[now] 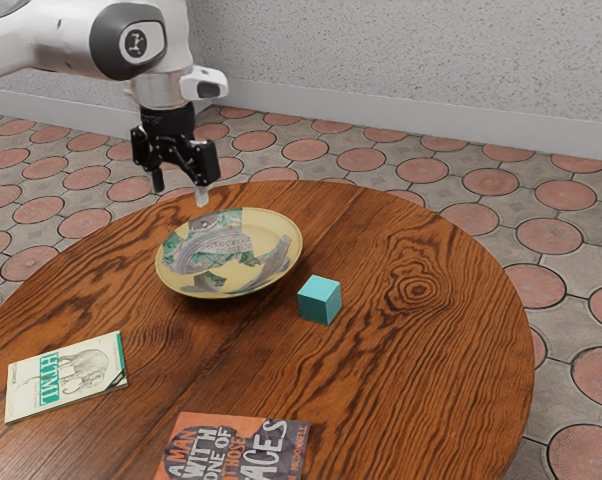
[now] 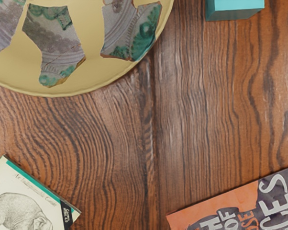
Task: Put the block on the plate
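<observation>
Gripper w/ fingers spread; block & plate partly cut off, wrist vw.

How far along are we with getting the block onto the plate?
Nothing looks done yet: the teal block sits on the round wooden table, beside the yellow patterned plate. Nothing is in hand: the pincer hangs open in the air, with nothing between its fingers. Left: reach the block, grip and lift it, carry it to the plate and release.
</observation>
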You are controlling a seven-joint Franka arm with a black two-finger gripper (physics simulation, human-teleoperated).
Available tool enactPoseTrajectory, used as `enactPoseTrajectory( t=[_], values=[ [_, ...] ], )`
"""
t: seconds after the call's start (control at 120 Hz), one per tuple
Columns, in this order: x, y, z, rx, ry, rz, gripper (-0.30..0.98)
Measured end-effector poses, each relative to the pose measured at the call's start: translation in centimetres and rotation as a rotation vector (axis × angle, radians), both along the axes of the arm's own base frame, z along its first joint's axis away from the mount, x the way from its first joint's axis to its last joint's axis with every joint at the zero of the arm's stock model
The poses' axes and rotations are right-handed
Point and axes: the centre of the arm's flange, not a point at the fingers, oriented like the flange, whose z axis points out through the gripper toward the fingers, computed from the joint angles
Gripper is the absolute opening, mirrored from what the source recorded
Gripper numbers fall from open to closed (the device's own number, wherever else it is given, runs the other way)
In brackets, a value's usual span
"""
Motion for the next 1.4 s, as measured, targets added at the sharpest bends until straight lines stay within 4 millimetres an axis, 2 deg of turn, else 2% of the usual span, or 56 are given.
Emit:
enactPoseTrajectory(
  t=[0.225, 0.375, 0.442, 0.608, 0.675, 0.767, 0.842, 1.075, 1.175, 1.25, 1.4],
  values=[
    [-0.1, -1.1, 0.0, -0.001, -0.003, -0.030, 0.69],
    [0.6, -1.2, -4.6, 0.001, 0.015, -0.037, 0.69],
    [1.4, -2.2, -6.1, 0.000, 0.006, -0.055, 0.69],
    [7.1, -6.4, -9.2, 0.009, -0.029, -0.094, 0.69],
    [9.0, -6.8, -11.2, 0.014, -0.019, -0.076, 0.69],
    [10.5, -6.6, -13.6, 0.020, -0.005, -0.031, 0.69],
    [11.2, -7.3, -14.9, 0.007, 0.002, -0.016, 0.69],
    [12.1, -9.8, -16.1, -0.039, -0.007, -0.012, 0.69],
    [12.6, -10.5, -18.8, -0.041, 0.010, -0.010, 0.69],
    [13.9, -10.8, -20.7, -0.044, 0.010, -0.009, 0.69],
    [15.2, -11.8, -22.4, -0.055, -0.001, -0.008, 0.69]
  ],
)
